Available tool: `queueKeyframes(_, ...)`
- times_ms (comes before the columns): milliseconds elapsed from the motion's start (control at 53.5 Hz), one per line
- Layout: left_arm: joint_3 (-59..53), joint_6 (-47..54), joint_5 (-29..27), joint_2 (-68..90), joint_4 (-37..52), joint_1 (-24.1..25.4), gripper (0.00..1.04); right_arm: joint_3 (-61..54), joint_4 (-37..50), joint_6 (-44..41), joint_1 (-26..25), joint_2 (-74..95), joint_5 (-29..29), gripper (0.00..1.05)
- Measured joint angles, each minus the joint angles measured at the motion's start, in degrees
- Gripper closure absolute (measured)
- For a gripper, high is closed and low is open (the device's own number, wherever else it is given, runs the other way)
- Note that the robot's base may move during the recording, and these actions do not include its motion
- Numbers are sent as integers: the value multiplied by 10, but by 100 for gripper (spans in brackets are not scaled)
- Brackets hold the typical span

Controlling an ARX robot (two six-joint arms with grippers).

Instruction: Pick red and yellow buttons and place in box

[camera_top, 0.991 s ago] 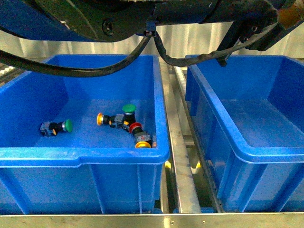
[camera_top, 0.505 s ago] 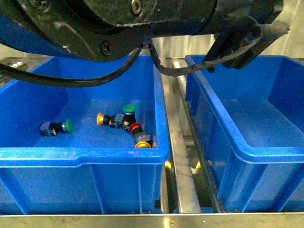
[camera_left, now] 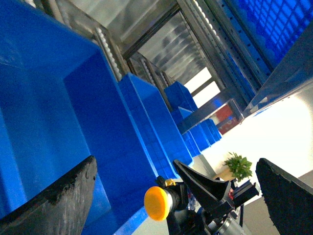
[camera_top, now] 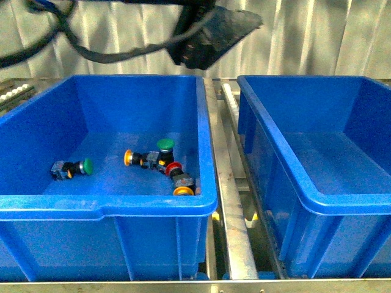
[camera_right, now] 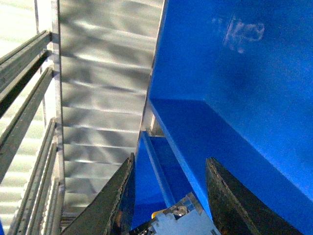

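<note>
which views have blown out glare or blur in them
Left wrist view: the bright opening beyond the racks is blown out white, and the round yellow-capped thing between the dark fingers looks soft. Right wrist view: streaky glare on the corrugated metal wall. Front view: evenly lit, slightly soft.

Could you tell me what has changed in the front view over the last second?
The arm and cables that filled the top of the picture have lifted up and away; only a dark part remains near the top. The buttons in the left bin shifted slightly in the picture. The right bin looks unchanged.
</note>
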Motion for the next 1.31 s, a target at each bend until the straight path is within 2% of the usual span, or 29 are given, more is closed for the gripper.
queueKeyframes(150, -69, 52, -2, -109, -49, 46, 8, 0, 0, -21, -1, 0, 5, 68)
queueKeyframes(374, -219, 99, 23, -359, -150, 163, 8, 0, 0, -48, 12, 0, 28, 68)
queueKeyframes(580, -331, 119, 21, -549, -264, 209, 8, 2, -1, -62, 39, -3, 47, 68)
queueKeyframes(617, -339, 146, -33, -571, -293, 198, 11, 3, -2, -66, 42, -4, 49, 68)
queueKeyframes(654, -355, 201, -153, -610, -345, 168, 19, 4, -2, -68, 46, -5, 52, 68)
queueKeyframes(692, -377, 264, -240, -647, -378, 148, 25, 4, -5, -71, 50, -7, 54, 68)
queueKeyframes(767, -440, 359, -342, -719, -406, 147, 38, 6, -8, -79, 55, -9, 59, 68)
queueKeyframes(897, -513, 432, -333, -797, -390, 203, 59, 9, -11, -89, 61, -12, 66, 68)
queueKeyframes(1010, -567, 454, -319, -826, -377, 214, 79, 11, -13, -98, 69, -16, 67, 68)
queueKeyframes(1066, -583, 460, -261, -837, -377, 250, 90, 11, -15, -107, 70, -17, 71, 68)
queueKeyframes(1140, -592, 463, -237, -846, -377, 294, 102, 11, -15, -112, 70, -18, 75, 68)
queueKeyframes(1309, -611, 466, -229, -863, -370, 306, 102, 11, -15, -124, 71, -21, 74, 68)
